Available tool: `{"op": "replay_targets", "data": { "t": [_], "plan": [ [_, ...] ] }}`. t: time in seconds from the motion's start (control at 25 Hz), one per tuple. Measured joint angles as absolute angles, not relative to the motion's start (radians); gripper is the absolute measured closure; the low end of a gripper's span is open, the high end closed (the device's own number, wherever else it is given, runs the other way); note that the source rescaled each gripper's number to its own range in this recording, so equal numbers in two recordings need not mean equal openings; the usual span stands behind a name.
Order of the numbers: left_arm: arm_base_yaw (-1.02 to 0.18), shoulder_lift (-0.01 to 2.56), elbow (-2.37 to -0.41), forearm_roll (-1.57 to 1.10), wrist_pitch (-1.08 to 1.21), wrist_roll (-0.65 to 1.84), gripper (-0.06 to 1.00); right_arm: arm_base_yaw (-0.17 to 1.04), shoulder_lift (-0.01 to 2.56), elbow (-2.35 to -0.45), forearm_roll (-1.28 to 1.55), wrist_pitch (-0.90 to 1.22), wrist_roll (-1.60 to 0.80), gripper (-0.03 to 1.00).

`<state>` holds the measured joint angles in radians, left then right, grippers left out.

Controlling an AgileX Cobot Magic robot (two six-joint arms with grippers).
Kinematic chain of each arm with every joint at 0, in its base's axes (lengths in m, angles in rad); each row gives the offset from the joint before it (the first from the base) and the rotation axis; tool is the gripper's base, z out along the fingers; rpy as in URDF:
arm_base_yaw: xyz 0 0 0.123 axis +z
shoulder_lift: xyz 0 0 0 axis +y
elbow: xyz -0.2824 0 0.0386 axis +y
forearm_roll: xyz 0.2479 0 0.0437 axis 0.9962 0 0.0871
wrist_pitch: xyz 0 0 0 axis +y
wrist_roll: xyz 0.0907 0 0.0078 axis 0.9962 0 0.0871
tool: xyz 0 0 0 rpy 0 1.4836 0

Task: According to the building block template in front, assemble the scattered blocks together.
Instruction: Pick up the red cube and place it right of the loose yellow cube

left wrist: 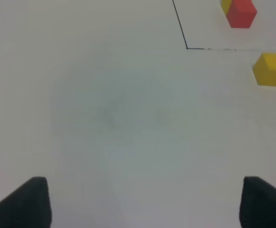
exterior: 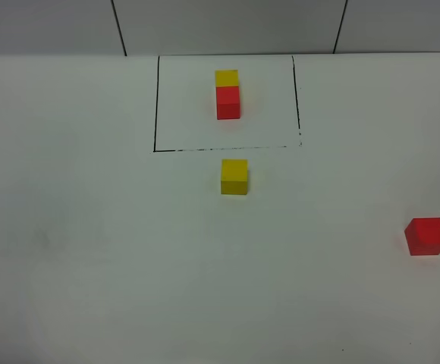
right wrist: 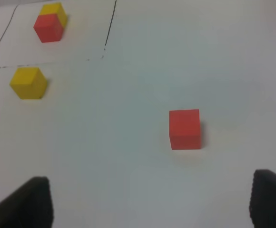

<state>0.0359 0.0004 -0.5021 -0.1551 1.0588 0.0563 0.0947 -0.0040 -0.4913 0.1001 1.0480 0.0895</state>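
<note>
The template (exterior: 227,95), 2 joined cubes in yellow and red, sits inside a black rectangle (exterior: 156,106) at the far side of the white counter (exterior: 91,265). The loose yellow cube (exterior: 234,177) lies just outside the rectangle's near line. The loose red cube (exterior: 426,236) lies well apart, far to the right. The left tool (left wrist: 145,204) and right tool (right wrist: 150,202) both stand wide, holding nothing.
</note>
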Motion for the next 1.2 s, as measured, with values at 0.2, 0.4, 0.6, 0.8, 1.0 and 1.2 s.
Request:
{"op": "replay_targets", "data": {
  "t": [0.2,0.4,0.6,0.8,1.0,1.2],
  "plan": [
    [0.036,0.0,-0.501,-0.152,1.058,0.053,0.22,0.095,-0.004,-0.491,0.1,1.048,0.089,0.22],
    [0.036,0.0,-0.501,-0.152,1.057,0.052,0.23,0.095,-0.004,-0.491,0.1,1.048,0.089,0.22],
    [0.036,0.0,-0.501,-0.152,1.057,0.052,0.23,0.095,-0.004,-0.491,0.1,1.048,0.089,0.22],
    [0.036,-0.003,-0.501,-0.152,1.057,0.052,0.23,0.095,-0.004,-0.491,0.1,1.048,0.09,0.22],
    [0.036,-0.004,-0.501,-0.152,1.057,0.052,0.23,0.095,-0.004,-0.491,0.1,1.048,0.09,0.22],
    [0.036,-0.004,-0.501,-0.152,1.057,0.052,0.23,0.095,-0.004,-0.491,0.1,1.048,0.09,0.22]
  ]
}}
